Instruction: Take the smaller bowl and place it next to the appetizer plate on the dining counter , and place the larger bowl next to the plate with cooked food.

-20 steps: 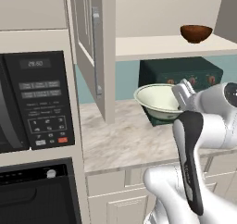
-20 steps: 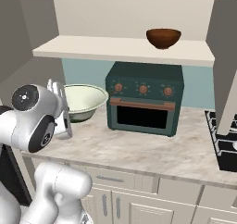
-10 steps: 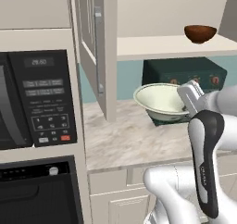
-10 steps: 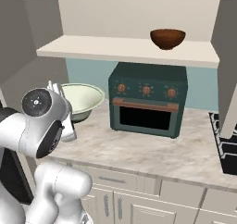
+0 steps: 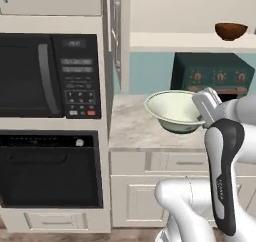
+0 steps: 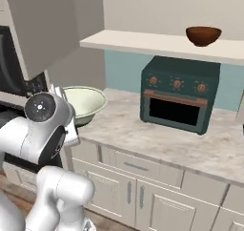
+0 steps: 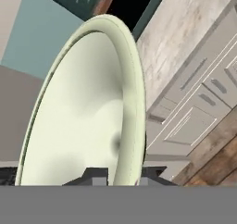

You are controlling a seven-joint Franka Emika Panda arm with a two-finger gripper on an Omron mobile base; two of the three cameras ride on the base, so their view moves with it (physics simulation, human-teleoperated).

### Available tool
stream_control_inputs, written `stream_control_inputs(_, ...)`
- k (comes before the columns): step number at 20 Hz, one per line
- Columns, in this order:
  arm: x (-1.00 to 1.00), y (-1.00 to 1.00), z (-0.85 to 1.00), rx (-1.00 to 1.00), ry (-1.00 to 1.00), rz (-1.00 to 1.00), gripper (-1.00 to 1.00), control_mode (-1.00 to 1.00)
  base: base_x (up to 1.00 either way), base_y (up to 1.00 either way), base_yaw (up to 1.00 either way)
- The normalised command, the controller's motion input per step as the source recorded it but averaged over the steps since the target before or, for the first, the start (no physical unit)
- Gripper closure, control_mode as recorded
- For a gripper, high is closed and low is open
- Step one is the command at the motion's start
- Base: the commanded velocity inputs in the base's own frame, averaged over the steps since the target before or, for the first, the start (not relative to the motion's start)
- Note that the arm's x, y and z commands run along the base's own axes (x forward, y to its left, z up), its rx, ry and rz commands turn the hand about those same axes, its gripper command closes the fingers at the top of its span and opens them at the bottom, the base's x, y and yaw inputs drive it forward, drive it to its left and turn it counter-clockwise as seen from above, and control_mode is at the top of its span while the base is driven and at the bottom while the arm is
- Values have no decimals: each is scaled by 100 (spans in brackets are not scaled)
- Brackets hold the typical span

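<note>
A black microwave (image 5: pixel 47 76) with a keypad panel sits built into the pale cabinetry at the left, and right below it is a black wall oven (image 5: pixel 50 168) with a white drawer front under that. On the beige marbled surface (image 6: pixel 157 137) stands a dark green toaster oven (image 6: pixel 178 94) with three orange knobs and a dark glass door, backed against a teal wall. A cream shelf (image 6: pixel 152 41) runs above it, and white cabinet doors and drawers (image 6: pixel 138 189) line the front beneath.
</note>
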Motion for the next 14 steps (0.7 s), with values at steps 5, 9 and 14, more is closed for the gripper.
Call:
stream_control_inputs(5, 0, 0, 0, 0, 0, 0, 100, 100, -43, -10, 45)
stream_control_inputs(9, 0, 0, 0, 0, 0, 0, 100, 100, -10, -10, 59)
stream_control_inputs(14, 0, 0, 0, 0, 0, 0, 100, 100, -11, -4, 67)
